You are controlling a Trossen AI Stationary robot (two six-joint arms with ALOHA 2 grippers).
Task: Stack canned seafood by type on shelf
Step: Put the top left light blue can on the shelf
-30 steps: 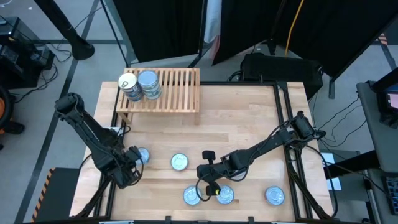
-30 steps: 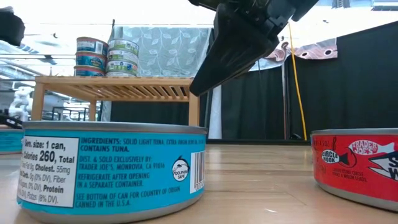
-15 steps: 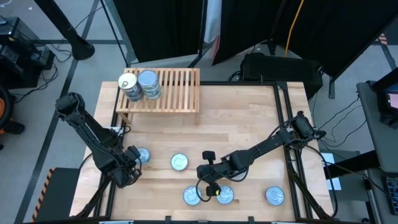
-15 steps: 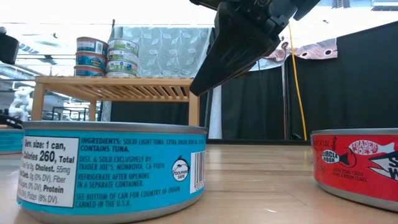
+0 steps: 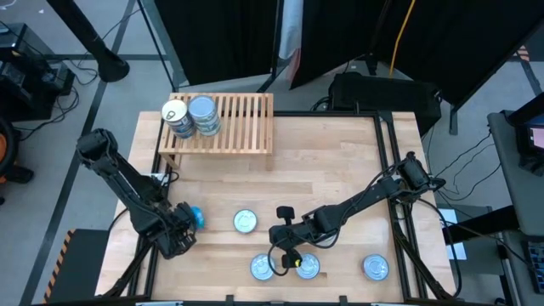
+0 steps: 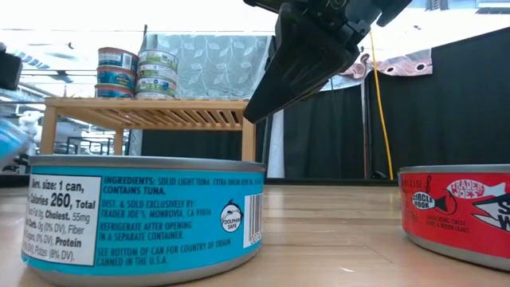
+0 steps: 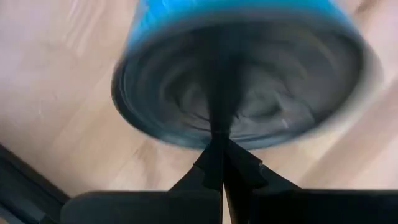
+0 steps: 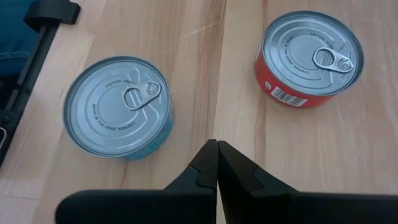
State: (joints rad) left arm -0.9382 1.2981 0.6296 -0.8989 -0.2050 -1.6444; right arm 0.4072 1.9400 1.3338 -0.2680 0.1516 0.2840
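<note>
tipped since earlier, flat round blue-sided tin near table's left edge is risking rolling off left tool's pressed-together tips.

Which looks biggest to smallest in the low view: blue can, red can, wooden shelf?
1. Blue can, though nearness to the camera inflates it.
2. Wooden shelf, farther off.
3. Red can, partly cut off, so unsure.

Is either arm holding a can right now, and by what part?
Nothing is held. The left gripper and right gripper have jaws shut empty; the left only meets a tipped blue tin.
</note>
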